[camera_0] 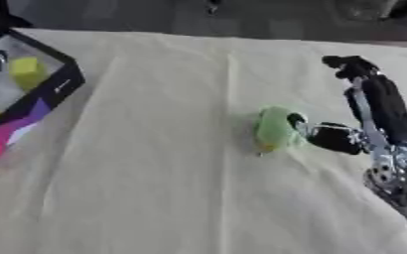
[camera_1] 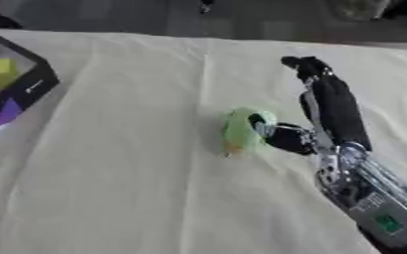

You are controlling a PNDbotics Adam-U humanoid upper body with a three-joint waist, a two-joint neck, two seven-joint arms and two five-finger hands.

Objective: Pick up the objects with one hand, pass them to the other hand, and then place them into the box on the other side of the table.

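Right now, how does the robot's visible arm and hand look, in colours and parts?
Only the right arm shows. The right hand has black fingers with silver links along one side and a black thumb with a silver joint. The wrist is silver metal with round joints. Below it, the forearm is grey, silver and black with a small green marking. No left hand appears in either view.

Cloth-covered table (camera_0: 172,198); green object (camera_0: 275,130); box (camera_0: 55,87)
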